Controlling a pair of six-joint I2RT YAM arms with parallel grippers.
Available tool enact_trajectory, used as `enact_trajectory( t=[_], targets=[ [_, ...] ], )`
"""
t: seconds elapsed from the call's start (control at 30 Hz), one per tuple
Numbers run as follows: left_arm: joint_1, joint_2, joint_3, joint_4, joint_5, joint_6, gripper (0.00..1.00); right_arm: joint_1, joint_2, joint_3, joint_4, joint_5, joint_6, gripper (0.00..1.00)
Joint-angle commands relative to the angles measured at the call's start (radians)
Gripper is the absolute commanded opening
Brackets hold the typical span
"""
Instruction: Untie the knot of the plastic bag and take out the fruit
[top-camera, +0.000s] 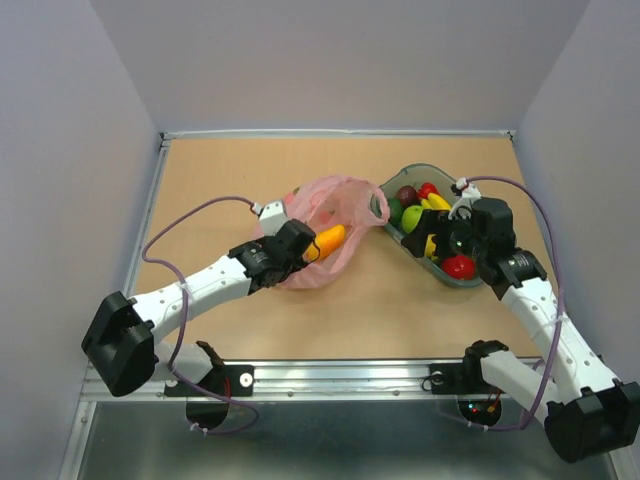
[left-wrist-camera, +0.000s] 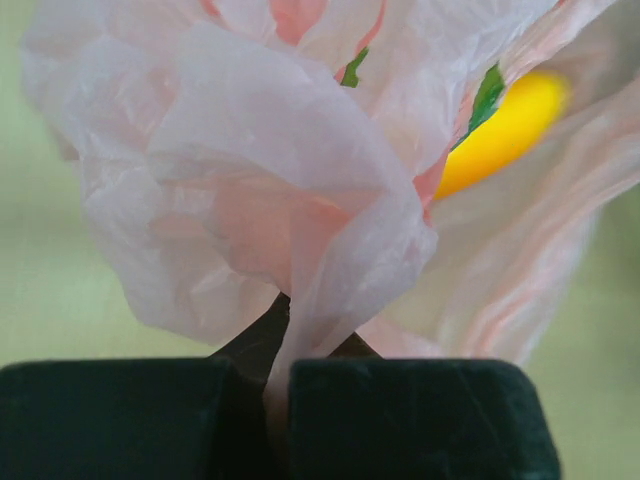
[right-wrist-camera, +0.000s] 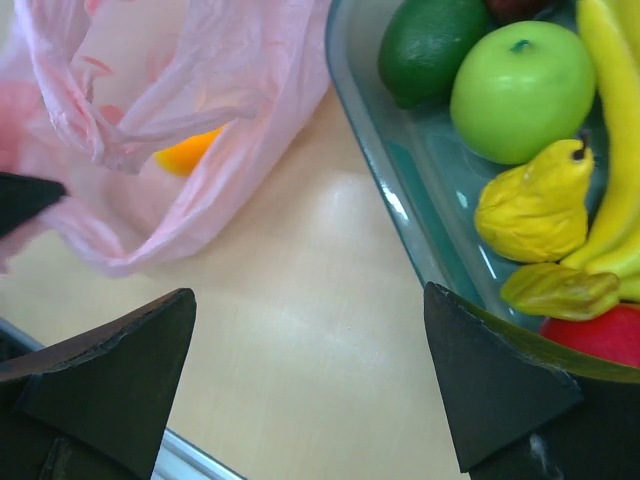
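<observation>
Left claw (left-wrist-camera: 280, 400), clamped on the translucent pink plastic bag (top-camera: 340, 195), sits just beside the elongated orange-yellow fruit (top-camera: 330, 240) inside; the wide-spread right claw (right-wrist-camera: 310, 370) hangs to its right.

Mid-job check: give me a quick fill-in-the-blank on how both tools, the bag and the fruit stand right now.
1. The left tool is ___ on a fold of the plastic bag.
2. The right tool is ___ and holds nothing, its fingers well above the rim of the tray.
3. The orange-yellow fruit lies inside the pink ___.

Missing words: shut; open; bag.
</observation>
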Motion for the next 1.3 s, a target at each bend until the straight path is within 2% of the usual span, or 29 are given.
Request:
enact_trajectory(
  t=[0.0, 0.17, 0.27, 0.4, 0.57, 0.7, 0.87, 1.0, 1.27],
  targets=[
    [0.007, -0.052, -0.145, 0.038, 0.042, -0.054, 0.0, 0.018, -0.001, 0.069, 0.071, -0.117, -0.04, 1.0],
    [0.007, -0.033, -0.207, 0.11, 0.096, -0.059, 0.0, 0.091, 0.036, 0.129, 0.103, -0.167, -0.044, 1.0],
    [0.007, -0.023, -0.213, 0.133, 0.113, -0.051, 0.0, 0.162, 0.063, 0.19, 0.112, -0.132, -0.057, 1.0],
    [0.007, -0.028, -0.21, 0.153, 0.111, -0.042, 0.0, 0.328, 0.155, 0.279, 0.114, -0.106, -0.091, 0.99],
    [0.007, -0.071, -0.195, 0.129, 0.1, 0.001, 0.0, 0.511, 0.311, 0.35, 0.106, -0.08, -0.261, 0.99],
    [0.009, -0.101, -0.181, 0.058, 0.076, 0.027, 0.0, 0.527, 0.404, 0.387, 0.089, -0.057, -0.428, 0.99],
    [0.012, -0.169, -0.218, 0.051, 0.062, 0.038, 0.0, 0.527, 0.532, 0.402, 0.091, -0.007, -0.661, 0.99],
    [0.015, -0.184, -0.219, 0.034, 0.053, 0.067, 0.0, 0.527, 0.675, 0.437, 0.094, 0.061, -0.729, 0.99],
    [0.021, -0.207, -0.222, 0.031, 0.042, 0.109, 0.0, 0.527, 0.852, 0.516, 0.143, 0.076, -0.769, 0.97]
  ],
)
